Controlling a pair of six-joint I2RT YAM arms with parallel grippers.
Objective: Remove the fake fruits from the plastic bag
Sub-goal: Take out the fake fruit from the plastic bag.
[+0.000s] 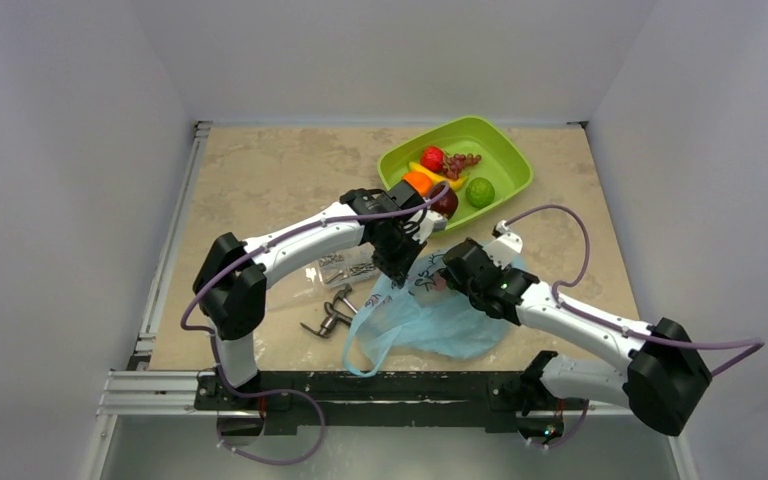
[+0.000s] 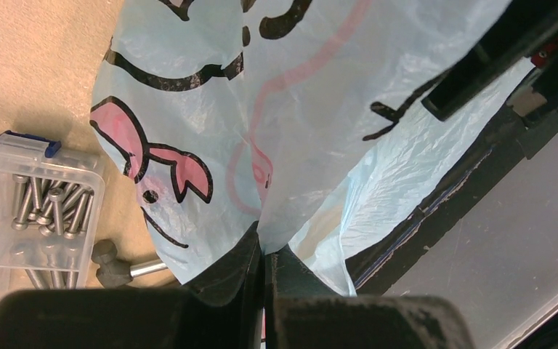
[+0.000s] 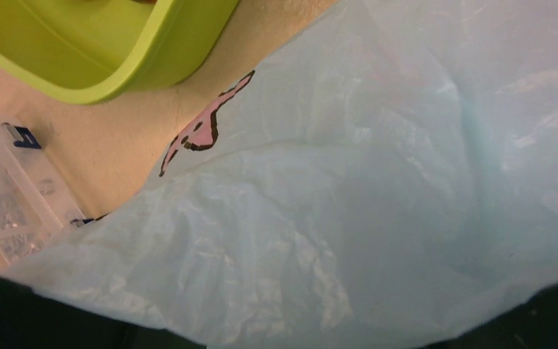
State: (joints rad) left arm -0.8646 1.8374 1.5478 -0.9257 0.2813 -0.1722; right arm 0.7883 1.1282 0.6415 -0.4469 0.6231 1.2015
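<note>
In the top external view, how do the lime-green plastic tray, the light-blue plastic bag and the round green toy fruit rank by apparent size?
1-2. Light-blue plastic bag and lime-green plastic tray: similar spread; the bag is partly covered, so unranked.
3. Round green toy fruit, clearly smallest.

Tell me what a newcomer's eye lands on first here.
The bright green tray at the far right of the table, holding fake fruits. Then the light-blue plastic bag near the front centre, its printed film pinched in the shut left hand.
</note>
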